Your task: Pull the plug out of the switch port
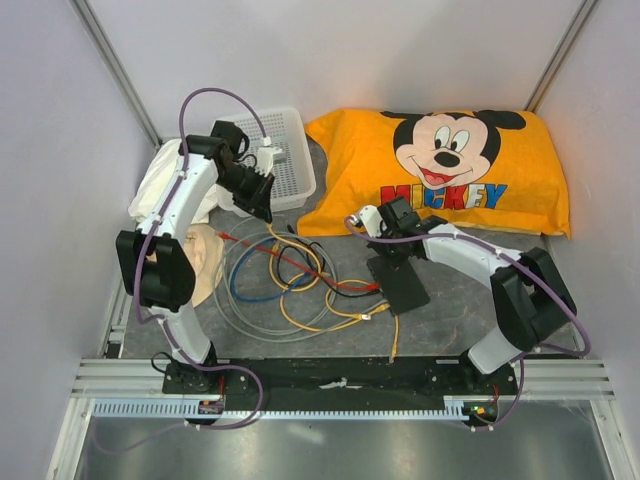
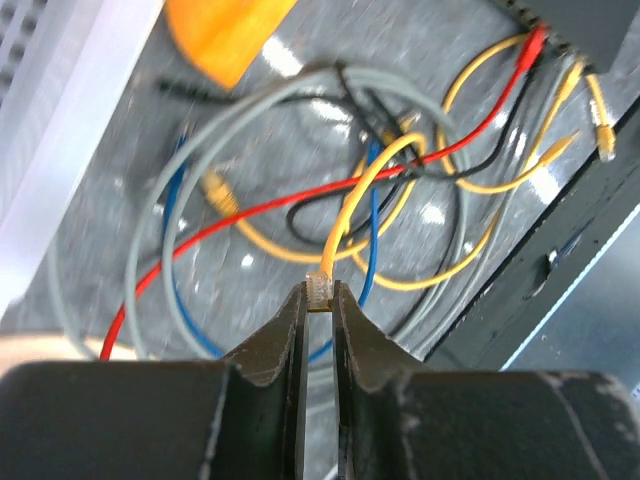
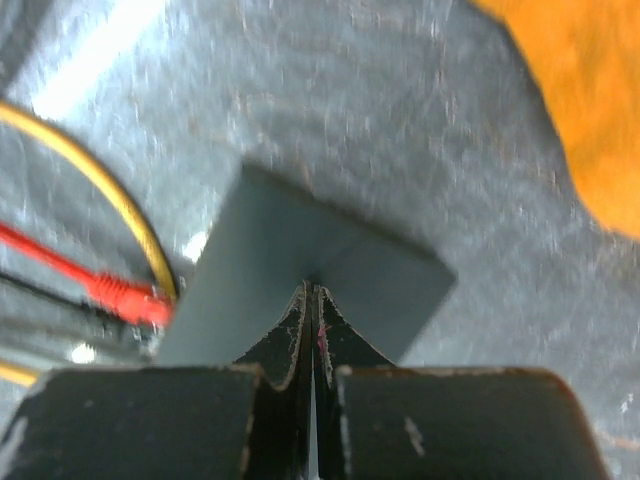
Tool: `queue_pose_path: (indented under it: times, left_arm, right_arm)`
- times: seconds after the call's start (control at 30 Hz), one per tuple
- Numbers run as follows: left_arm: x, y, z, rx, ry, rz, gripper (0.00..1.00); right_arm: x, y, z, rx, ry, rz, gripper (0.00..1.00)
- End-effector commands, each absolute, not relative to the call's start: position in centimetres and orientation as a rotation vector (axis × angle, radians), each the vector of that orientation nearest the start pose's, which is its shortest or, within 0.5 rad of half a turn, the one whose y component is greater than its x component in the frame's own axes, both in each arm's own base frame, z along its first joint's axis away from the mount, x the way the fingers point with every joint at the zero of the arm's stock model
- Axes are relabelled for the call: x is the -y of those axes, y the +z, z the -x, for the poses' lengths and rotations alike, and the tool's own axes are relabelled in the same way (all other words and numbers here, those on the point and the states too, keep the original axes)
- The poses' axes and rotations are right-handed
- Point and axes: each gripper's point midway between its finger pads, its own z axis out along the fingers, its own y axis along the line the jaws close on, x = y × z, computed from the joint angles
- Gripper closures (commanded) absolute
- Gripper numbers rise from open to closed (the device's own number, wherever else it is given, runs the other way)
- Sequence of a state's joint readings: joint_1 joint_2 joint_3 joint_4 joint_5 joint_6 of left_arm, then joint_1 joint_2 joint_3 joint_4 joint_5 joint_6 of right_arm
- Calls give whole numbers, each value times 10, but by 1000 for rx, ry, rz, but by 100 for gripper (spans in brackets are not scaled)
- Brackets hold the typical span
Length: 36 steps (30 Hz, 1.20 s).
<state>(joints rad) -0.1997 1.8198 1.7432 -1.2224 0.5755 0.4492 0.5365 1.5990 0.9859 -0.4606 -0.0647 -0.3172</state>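
The left pincer [image 2: 320, 295] gripped one clear plug [image 2: 318, 285] on a yellow cable [image 2: 365, 190], apart from the one black box [image 1: 403, 283] on the counter [image 1: 450, 310]. The right pincer [image 3: 310, 300] was closed, tips on that box.

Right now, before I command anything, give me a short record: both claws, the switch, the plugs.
left claw: shut on the clear plug of a yellow cable, above the cable tangle, away from the switch
right claw: shut, tips down on the switch top
red plug: at the switch's edge, looks seated
task state: clear plug appears out
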Motion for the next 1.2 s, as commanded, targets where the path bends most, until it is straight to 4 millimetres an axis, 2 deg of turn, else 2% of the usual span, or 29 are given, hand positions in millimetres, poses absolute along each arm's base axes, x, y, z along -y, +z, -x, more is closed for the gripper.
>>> queue_pose_path:
  times: [0.0,0.03,0.07,0.13,0.23,0.27,0.33,0.4,0.47,0.5,0.63,0.67,0.73,0.8,0.83,0.9,1.0,1.03,1.07,1.13,1.17]
  left_arm:
    - [115,189,-328,-2590,-552,-1004,98]
    - [113,185,-330,-2603,-529,-1003,98]
    - [105,168,-336,-2641,-464,-983,98]
    - [97,152,-343,-2669,-399,-940,98]
    - [98,136,-359,-2620,-373,-897,98]
    - [102,137,-371,-2565,-365,-881,98]
    - [106,140,-381,-2521,-367,-847,92]
    - [116,144,-394,-2459,-410,-830,80]
    - [121,141,-399,-2427,-428,-816,76]
    - [122,145,-409,-2384,-406,-808,73]
    - [129,159,-419,-2356,-366,-792,74]
    - [126,161,-422,-2356,-320,-794,73]
    - [125,163,-419,-2356,-287,-821,71]
    - [121,170,-415,-2352,-262,-816,66]
    - [123,177,-410,-2346,-278,-814,65]
    - [137,206,-398,-2260,-381,-843,59]
    - [166,244,-381,-2136,-553,-874,52]
    - [174,250,-377,-2119,-612,-869,52]
    - [189,258,-370,-2101,-740,-847,52]
    - [212,253,-361,-2108,-868,-845,51]
    - [225,255,-356,-2120,-957,-812,51]
  right_arm:
    - [-162,65,-291,-2387,125,1125,100]
    - [-163,67,-292,-2379,135,1120,100]
    - [-164,70,-294,-2370,141,1113,100]
    - [-168,75,-297,-2358,152,1095,100]
    - [-170,96,-305,-2296,140,1082,100]
    - [-169,105,-308,-2265,123,1080,100]
    - [-163,115,-312,-2237,80,1073,100]
    - [-155,116,-316,-2250,16,1031,100]
    - [-154,117,-318,-2266,9,984,100]
    - [-153,120,-319,-2263,4,972,100]
    - [-144,165,-335,-2177,-46,850,100]
    - [-144,179,-342,-2155,-36,796,100]
    - [-146,195,-345,-2111,3,746,100]
    - [-155,202,-346,-2057,64,742,100]
    - [-161,207,-344,-2029,108,750,99]
    - [-166,209,-348,-2015,144,683,97]
    - [-172,202,-353,-2063,205,601,87]
    - [-175,202,-351,-2062,247,602,67]
    - [-186,202,-347,-2036,352,631,52]
    - [-187,204,-344,-2007,439,641,20]
    - [-190,199,-337,-2023,489,671,17]
